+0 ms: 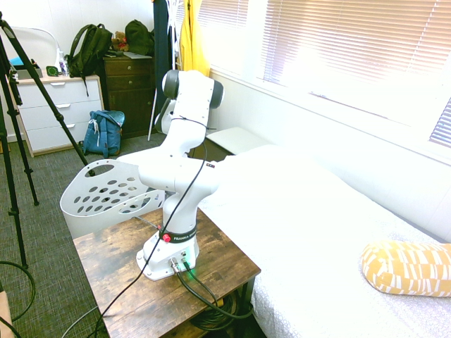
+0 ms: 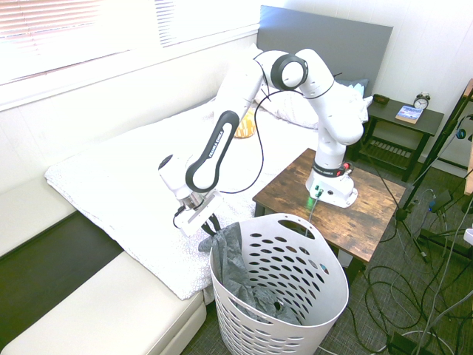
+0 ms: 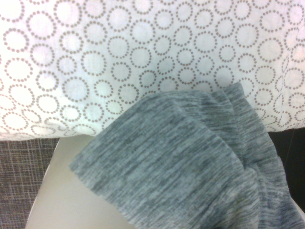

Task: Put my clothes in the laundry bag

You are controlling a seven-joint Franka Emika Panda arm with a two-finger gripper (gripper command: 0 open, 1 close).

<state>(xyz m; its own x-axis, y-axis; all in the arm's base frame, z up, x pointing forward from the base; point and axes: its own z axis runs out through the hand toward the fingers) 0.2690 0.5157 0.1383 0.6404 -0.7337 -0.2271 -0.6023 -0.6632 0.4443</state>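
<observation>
The clothes [image 2: 235,259], a dark grey garment, hang over the left rim of the white laundry basket [image 2: 295,310] and trail down inside it. My gripper [image 2: 210,225] sits just above the rim at the bed's edge. Its dark fingers are pinched together on the garment's top corner. In the wrist view the grey cloth [image 3: 190,162] fills the lower right, lying over the dotted bed cover. The first exterior view shows the basket [image 1: 99,193] behind the arm, but the gripper and garment are hidden there.
The bed with its white dotted cover [image 2: 126,185] lies beside the basket, with a pale bench [image 2: 96,310] at its foot. A wooden side table [image 2: 362,214] carries the arm. A yellow patterned pillow [image 1: 409,266] lies on the bed, and a blue backpack [image 1: 104,132] leans by the dresser.
</observation>
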